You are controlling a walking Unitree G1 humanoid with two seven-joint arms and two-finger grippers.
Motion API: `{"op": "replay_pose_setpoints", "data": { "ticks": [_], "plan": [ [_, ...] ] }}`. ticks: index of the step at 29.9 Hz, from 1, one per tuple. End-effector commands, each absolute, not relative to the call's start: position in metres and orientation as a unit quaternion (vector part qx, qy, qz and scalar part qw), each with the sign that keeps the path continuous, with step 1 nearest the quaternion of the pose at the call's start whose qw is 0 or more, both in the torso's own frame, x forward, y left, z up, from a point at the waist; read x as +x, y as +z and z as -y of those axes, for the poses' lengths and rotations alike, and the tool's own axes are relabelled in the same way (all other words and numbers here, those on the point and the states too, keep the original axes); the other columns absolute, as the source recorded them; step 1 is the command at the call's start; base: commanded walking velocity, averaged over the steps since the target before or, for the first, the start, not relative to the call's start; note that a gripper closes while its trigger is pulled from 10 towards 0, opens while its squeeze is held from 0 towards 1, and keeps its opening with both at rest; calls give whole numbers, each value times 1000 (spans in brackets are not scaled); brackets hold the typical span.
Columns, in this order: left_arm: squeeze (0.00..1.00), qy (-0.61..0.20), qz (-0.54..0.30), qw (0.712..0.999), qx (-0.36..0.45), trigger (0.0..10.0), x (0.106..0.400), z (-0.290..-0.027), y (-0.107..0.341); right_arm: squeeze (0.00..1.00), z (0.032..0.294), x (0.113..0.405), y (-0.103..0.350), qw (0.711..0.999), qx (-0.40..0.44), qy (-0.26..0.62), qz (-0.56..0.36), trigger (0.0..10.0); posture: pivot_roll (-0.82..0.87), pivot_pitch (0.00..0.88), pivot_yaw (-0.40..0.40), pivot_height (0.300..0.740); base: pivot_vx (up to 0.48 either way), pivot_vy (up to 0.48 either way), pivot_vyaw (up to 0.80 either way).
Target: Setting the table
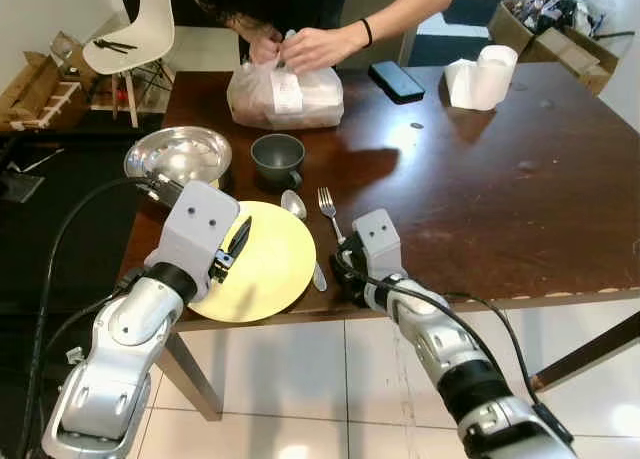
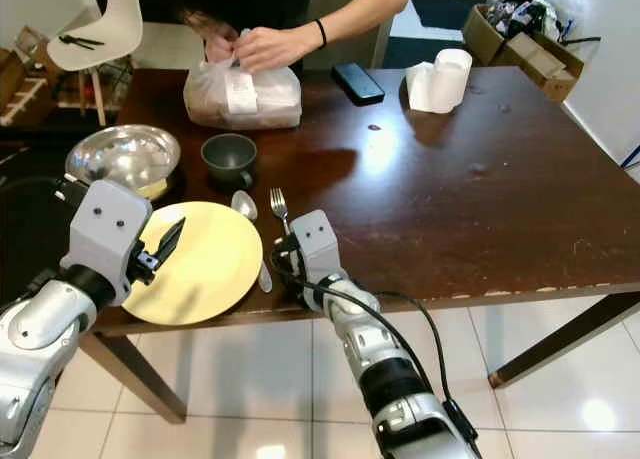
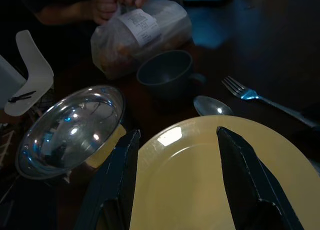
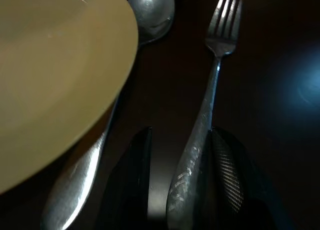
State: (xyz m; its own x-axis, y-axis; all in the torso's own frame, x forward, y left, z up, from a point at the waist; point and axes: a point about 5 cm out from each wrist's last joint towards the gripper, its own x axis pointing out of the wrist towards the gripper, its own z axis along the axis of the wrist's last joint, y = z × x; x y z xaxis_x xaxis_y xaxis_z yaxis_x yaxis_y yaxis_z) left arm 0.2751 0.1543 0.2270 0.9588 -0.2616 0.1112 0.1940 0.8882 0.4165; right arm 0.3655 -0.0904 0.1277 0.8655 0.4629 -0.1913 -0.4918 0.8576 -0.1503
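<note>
Now fork (image 4: pixel 212 84) between right claw (image 4: pixel 182 185) fingers

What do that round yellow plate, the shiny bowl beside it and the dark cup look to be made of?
The round yellow plate looks like glossy plastic or glazed ceramic: one soft highlight, uniform colour; the pictures leave it open. The shiny round bowl is polished metal, probably stainless steel, with mirror-like reflections. The dark grey-green cup looks like matte ceramic or plastic, showing hardly any glare.

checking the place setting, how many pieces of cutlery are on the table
2: a silver metal spoon partly under the round yellow plate's right edge, and a silver metal fork right of it. More may be hidden.
</note>
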Motion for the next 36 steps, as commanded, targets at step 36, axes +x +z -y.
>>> {"op": "replay_pose_setpoints", "data": {
  "ticks": [36],
  "plan": [
    [0,-118,67,972,194,10000,277,-151,224,0,114,349,73,908,-216,282,-223,10000,86,147,38,740,0,0,0]
  ]
}}
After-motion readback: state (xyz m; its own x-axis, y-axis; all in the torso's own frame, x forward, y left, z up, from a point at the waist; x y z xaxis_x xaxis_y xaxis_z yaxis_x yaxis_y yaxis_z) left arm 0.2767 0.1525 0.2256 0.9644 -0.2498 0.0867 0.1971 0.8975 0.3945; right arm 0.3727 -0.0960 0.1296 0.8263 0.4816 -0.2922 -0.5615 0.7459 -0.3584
